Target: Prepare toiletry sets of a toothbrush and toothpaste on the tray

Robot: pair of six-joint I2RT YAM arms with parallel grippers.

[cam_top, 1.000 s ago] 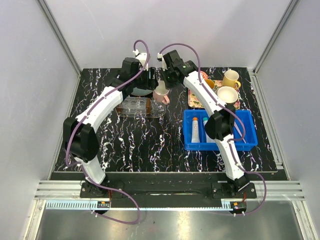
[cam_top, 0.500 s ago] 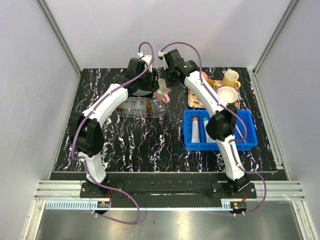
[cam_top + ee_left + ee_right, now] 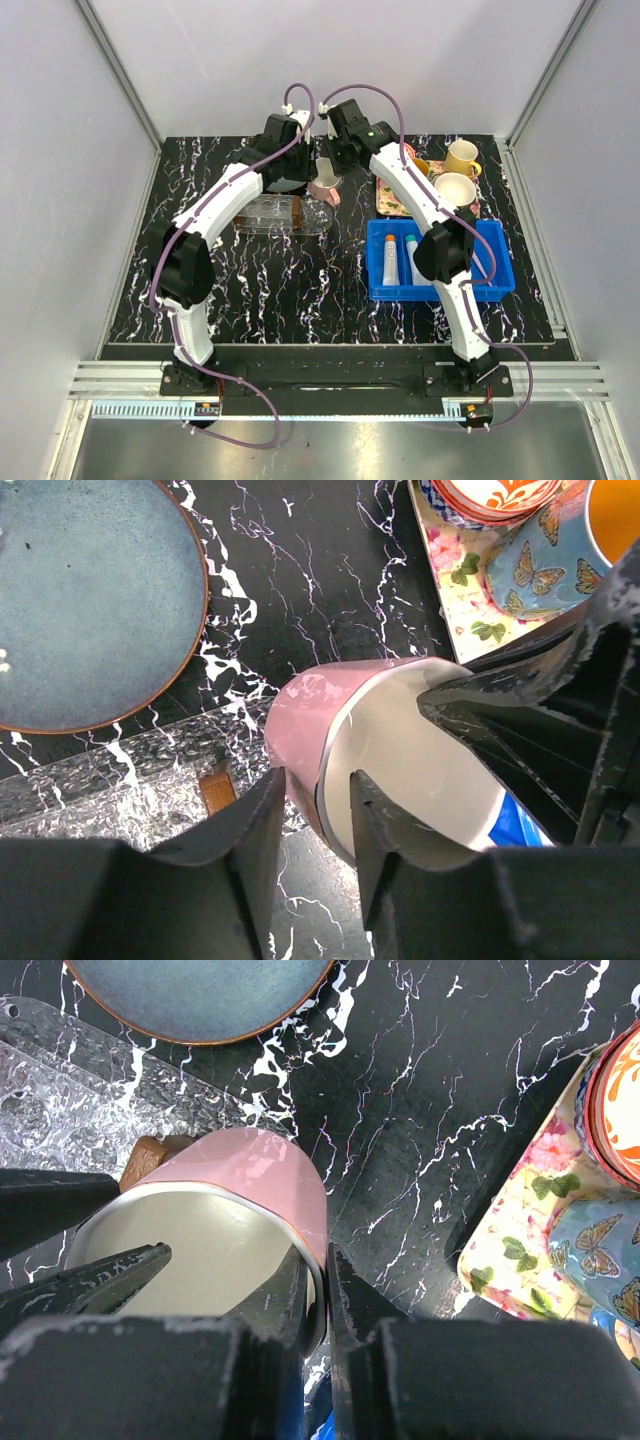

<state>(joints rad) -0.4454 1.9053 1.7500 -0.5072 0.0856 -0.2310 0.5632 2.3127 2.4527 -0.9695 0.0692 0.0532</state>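
A pink mug (image 3: 325, 188) with a white inside is held tilted above the right end of the clear tray (image 3: 275, 215). My right gripper (image 3: 318, 1260) is shut on the mug's rim (image 3: 300, 1210), one finger inside and one outside. My left gripper (image 3: 315, 810) is open, its jaws straddling the mug's opposite rim (image 3: 330, 740) with room to spare. Two white toothpaste tubes, orange-capped (image 3: 390, 258) and teal-capped (image 3: 411, 250), lie in the blue bin (image 3: 495, 262). The toothbrush is not visible. The tray's brown rack end (image 3: 215, 788) shows below the mug.
A blue-grey plate (image 3: 90, 590) sits behind the clear tray. A patterned tray (image 3: 392, 200) with bowls, a yellow mug and a blue butterfly mug stands at the back right, close to the right arm.
My left gripper has moved down slightly at the pink mug, and its jaws now straddle the rim. The right gripper keeps holding the mug.
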